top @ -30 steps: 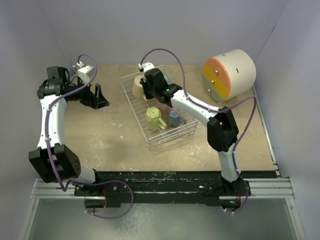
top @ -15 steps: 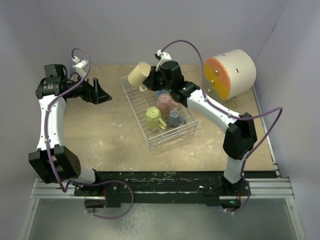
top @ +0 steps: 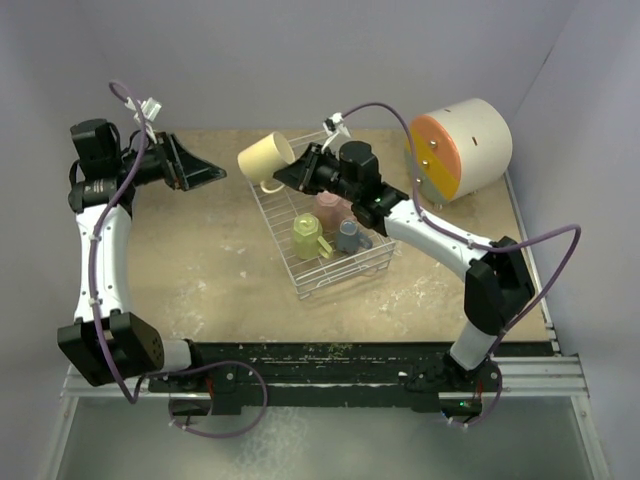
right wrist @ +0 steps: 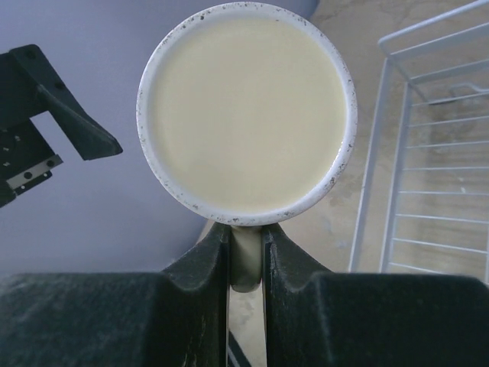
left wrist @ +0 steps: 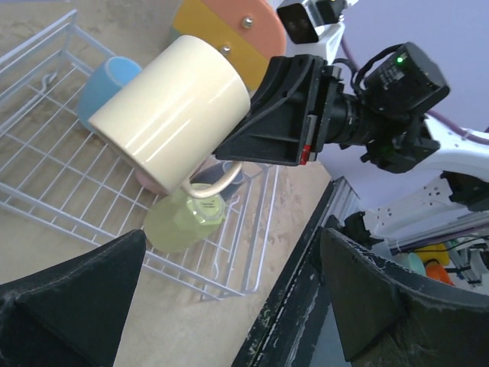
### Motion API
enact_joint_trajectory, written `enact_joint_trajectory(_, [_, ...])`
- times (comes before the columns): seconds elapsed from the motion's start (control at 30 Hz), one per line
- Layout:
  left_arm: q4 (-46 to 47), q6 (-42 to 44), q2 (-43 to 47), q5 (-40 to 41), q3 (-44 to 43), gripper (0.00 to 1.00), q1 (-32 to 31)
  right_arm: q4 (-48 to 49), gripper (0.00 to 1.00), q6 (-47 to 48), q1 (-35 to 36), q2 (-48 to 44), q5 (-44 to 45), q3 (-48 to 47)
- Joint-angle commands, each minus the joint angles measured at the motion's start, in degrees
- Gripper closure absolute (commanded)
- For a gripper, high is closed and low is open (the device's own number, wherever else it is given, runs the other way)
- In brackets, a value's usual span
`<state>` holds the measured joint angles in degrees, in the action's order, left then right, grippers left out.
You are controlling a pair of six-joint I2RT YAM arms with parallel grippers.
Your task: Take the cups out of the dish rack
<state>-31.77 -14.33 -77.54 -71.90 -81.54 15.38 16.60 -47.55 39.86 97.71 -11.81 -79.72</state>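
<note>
In the top external view, the right gripper (top: 297, 173) is pinching the handle of the cream-yellow mug (top: 264, 160), with its jaws closed to a narrow gap. The mug is hanging on its side in the air above the far left corner of the dish rack (top: 371, 262). The pink mug (top: 328, 208), lime green mug (top: 307, 237) and grey-blue mug (top: 348, 236) are sitting inside the rack. The left gripper (top: 197, 172) is reaching toward the lifted mug with its fingers spread wide and holding nothing. The round cream-and-orange drawer unit (top: 462, 145) is standing at the table's far right.

In the left wrist view, the two black fingers (left wrist: 76, 302) are framing the scene far apart, with nothing between them. The cream-yellow mug is floating ahead of them, well apart, and the right gripper is clamping its handle. Below it, a light blue mug (left wrist: 107, 80) is lying in the rack beside the pink and lime green ones.

In the right wrist view, the mug's round end is facing the camera. Its handle is sitting squeezed between the two pads (right wrist: 200, 271). The rack's wire wall is showing at the right, and one left finger is showing at the left edge.
</note>
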Motion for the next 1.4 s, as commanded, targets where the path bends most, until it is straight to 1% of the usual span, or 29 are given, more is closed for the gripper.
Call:
enact_joint_trajectory(0.0, [20.5,-20.5,2.8,-5.6,4.4,0.01,0.5,18.2,1.00,-8.1,0.9,-4.6,-3.8,0.1])
enact_joint_trajectory(0.13, [34.7,-33.4,4.9,-5.1,9.5,0.01,0.5,23.2,1.00,-11.8,1.4,-5.3,-4.2,1.9])
enact_joint_trajectory(0.3, [45.5,-43.8,7.7,-2.0,13.8,0.01,0.5,27.0,1.00,-15.2,2.0,-5.0,-4.7,1.7])
enact_joint_trajectory(0.4, [57.9,-54.5,8.6,0.1,17.4,0.00,0.4,28.5,1.00,-16.9,2.5,-4.2,-5.1,1.2])
enact_joint_trajectory(0.47, [61.2,-57.8,8.2,1.2,18.0,0.01,0.5,30.6,1.00,-18.8,2.6,-3.9,-5.5,1.4])
enact_joint_trajectory(0.57, [63.7,-59.8,7.5,2.6,18.2,0.02,0.4,32.6,1.00,-20.4,2.8,-3.6,-5.7,1.5])
enact_joint_trajectory(0.7, [70.8,-65.0,6.5,4.4,19.7,0.05,0.5,31.9,1.00,-20.7,3.8,-3.0,-5.7,0.2])
enact_joint_trajectory(0.8, [73.7,-67.3,5.9,5.6,20.6,0.10,0.2,31.8,1.00,-20.9,4.6,-2.3,-5.2,-0.4])
enact_joint_trajectory(0.9, [74.2,-68.1,5.2,5.9,20.5,0.14,-0.1,32.6,1.00,-21.7,5.4,-1.5,-4.9,-0.8])
enact_joint_trajectory(1.03, [77.2,-70.1,4.9,7.3,21.5,0.22,-0.2,34.0,1.00,-22.5,6.7,-0.7,-3.9,-0.9])
enact_joint_trajectory(1.07, [78.0,-72.0,4.9,7.8,22.1,0.24,-0.3,34.6,1.00,-22.7,7.0,-0.5,-3.6,-0.7])
enact_joint_trajectory(1.13, [78.9,-73.1,4.6,8.4,22.4,0.28,-0.3,35.6,1.00,-23.1,7.6,-0.1,-3.2,-0.6])
enact_joint_trajectory(1.2, [79.9,-74.7,3.8,8.1,22.2,0.34,-0.3,36.2,1.00,-23.4,8.2,0.7,-2.7,-0.8])
enact_joint_trajectory(1.27, [83.9,-78.0,3.0,7.8,22.1,0.41,-0.4,37.2,1.00,-23.4,8.7,1.3,-1.8,-0.8])
enact_joint_trajectory(1.33, [85.7,-81.1,2.8,7.6,22.0,0.50,-0.6,37.7,1.00,-22.9,9.3,2.0,-0.9,-1.2])
enact_joint_trajectory(1.37, [86.0,-81.6,2.9,7.5,21.8,0.57,-0.8,37.7,1.00,-22.4,9.5,2.5,-0.7,-1.6])
